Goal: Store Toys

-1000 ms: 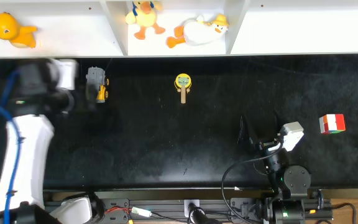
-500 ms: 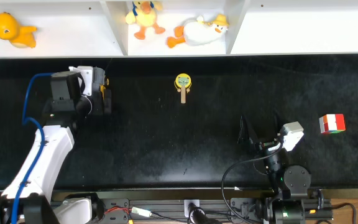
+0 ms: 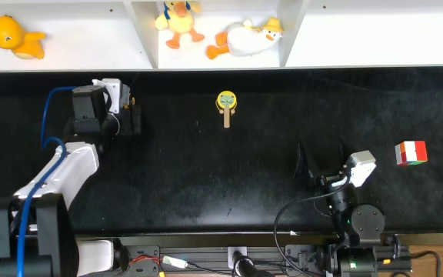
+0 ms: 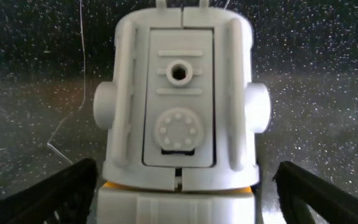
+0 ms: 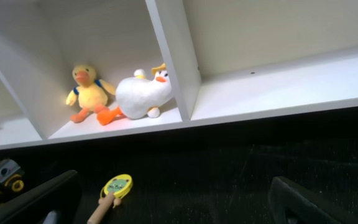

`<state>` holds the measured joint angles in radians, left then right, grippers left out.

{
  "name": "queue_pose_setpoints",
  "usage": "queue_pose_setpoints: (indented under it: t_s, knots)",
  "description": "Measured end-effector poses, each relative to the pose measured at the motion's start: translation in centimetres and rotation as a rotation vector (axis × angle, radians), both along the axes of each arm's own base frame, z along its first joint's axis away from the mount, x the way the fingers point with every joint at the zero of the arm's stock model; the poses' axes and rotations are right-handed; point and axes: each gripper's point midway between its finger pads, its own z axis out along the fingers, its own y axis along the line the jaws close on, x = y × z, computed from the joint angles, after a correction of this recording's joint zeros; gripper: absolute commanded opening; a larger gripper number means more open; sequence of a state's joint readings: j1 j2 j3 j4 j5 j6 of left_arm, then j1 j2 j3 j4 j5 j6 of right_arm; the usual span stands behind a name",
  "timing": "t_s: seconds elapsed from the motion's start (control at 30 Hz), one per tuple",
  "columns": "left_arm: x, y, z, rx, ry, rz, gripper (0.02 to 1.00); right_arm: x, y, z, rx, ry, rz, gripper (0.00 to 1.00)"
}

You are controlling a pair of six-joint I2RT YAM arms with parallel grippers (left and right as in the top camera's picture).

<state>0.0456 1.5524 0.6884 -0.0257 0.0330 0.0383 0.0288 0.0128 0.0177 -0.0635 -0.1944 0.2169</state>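
Left wrist view, item one: toy vehicle (image 4: 179,112) on the black mat (image 4: 30,93), between the spread, unclenched fingers of my left gripper (image 3: 131,117). My right gripper (image 3: 318,165) rests released near its base. Paddle toy (image 3: 226,106) and cube (image 3: 411,152) lie well apart on the mat.

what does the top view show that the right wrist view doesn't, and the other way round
Top view, not right wrist: the coloured cube on the black mat. Right wrist, not top: the shelf's back wall. Both: the yellow duck and white duck in one shelf compartment, and the paddle toy on the mat.
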Motion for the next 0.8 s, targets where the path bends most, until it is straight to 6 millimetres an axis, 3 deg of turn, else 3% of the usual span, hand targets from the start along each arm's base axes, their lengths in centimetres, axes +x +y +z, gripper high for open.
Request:
queue_pose_setpoints:
  t_s: [0.07,0.6,0.8]
  knots:
    - [0.0,0.0,0.0,-0.005,-0.001,0.007,0.711,0.0,0.0,0.0,0.000,0.000,0.000,0.996]
    - [0.1,0.1,0.1,-0.003,-0.004,0.011,0.428,0.0,0.0,0.0,0.000,0.000,0.000,0.996]
    - [-1.6,0.0,0.3,-0.006,0.075,0.012,0.318,0.0,0.0,0.0,0.000,0.000,0.000,0.993]
